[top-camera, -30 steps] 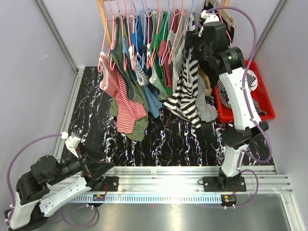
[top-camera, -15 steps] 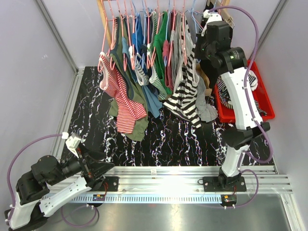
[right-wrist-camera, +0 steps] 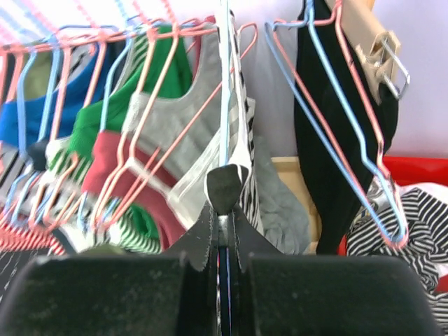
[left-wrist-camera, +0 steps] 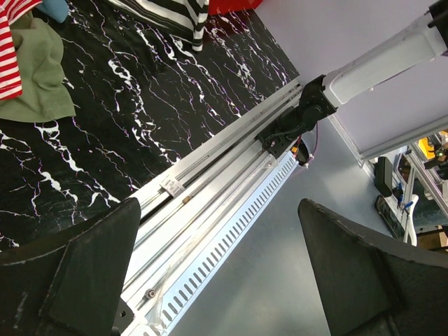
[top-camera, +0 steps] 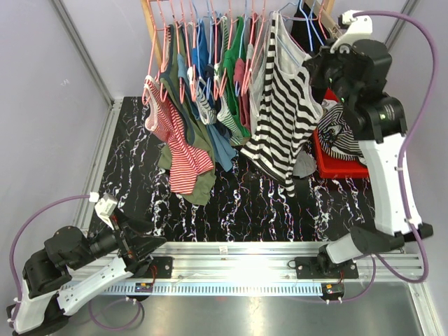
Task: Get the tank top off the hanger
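Observation:
A black-and-white striped tank top (top-camera: 280, 119) hangs spread on a light blue hanger (top-camera: 297, 47), drawn out to the right of the crowded rack. My right gripper (top-camera: 323, 61) is shut on that hanger at the tank top's right shoulder. In the right wrist view the fingertips (right-wrist-camera: 225, 199) pinch the blue hanger wire (right-wrist-camera: 225, 84), and a strip of striped cloth (right-wrist-camera: 246, 183) shows just behind them. My left gripper (top-camera: 136, 241) rests low at the near left, open and holding nothing, and its wrist view shows the jaws (left-wrist-camera: 217, 280) wide apart over the metal rail.
Several garments on pink and blue hangers crowd the rail (top-camera: 210, 42), among them a red-striped shirt (top-camera: 178, 143). A red bin (top-camera: 339, 166) with striped clothes stands at the right. Empty blue and pink hangers (right-wrist-camera: 364, 154) and a black garment (right-wrist-camera: 329, 126) hang right of the fingers.
My right gripper has shut on the hanger. The right arm has swung right and up along the rack, drawing the striped tank top out with it. The left arm has not moved.

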You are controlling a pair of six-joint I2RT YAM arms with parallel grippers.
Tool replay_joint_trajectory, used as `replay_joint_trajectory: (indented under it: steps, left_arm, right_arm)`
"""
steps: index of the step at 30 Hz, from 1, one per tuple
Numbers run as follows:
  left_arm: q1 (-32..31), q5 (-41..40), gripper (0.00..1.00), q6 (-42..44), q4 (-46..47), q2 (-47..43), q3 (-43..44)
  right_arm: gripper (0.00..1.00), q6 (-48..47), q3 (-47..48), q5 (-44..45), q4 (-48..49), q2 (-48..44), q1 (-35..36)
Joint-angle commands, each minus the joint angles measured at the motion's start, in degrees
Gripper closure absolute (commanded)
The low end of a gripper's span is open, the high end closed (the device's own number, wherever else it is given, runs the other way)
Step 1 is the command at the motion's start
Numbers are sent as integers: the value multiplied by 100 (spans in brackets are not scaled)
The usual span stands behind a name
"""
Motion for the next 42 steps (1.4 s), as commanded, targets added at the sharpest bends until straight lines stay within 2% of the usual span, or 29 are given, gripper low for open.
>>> replay_joint_trajectory:
  steps: [1,5,9,12,16,18,19,22,23,25,28,33,42]
  left_arm:
    - [-37,8,1,41,323,-133,170]
    - [-37,79,1,85,454,-80,109]
    - [-46,202,1,172,639,157,21]
    - [-46,281,1,260,824,262,-41]
    - [-46,343,1,357,1105,491,-129]
    - [-46,316,1,427,1237,570,-155]
    - [-46,299,1,462,1324,666,-181]
    - [-46,290,1,629,1562,842,-243]
    - [-46,351,1,682,1771,904,-321]
    - [-46,543,1,849,2018,1115,-383]
    - [-46,1000,1,1139,2554,1378,-445]
    - [-46,1458,1,1718,3565,1291,-858]
    - [-46,1055,1,2404,4479,1651,-1508]
  right_arm:
    - [100,93,-549,-331,608,-778,4]
    - [100,340,-1978,-270,607,-1939,-4]
    - [100,551,-2904,-252,213,-3431,4]
    - [100,647,-3380,-243,-244,-4136,-4]
    - [100,937,-3618,-970,-815,-5357,4]
    - [100,1025,-3548,-1559,-1132,-5675,-4]
    - [100,1043,-3461,-2136,-1272,-5920,4]
    - [100,1148,-3320,-3245,-1466,-6037,4]
    - [100,1201,-3302,-3963,-1580,-5985,-4]
    - [100,1394,-3441,-4721,-1581,-5810,4]
    - [100,1570,-3994,-5032,-1336,-5765,-5]
    - [100,1790,-4295,-5349,-765,-5747,-5]
    - [100,2290,-4461,-6070,-62,-5501,-4]
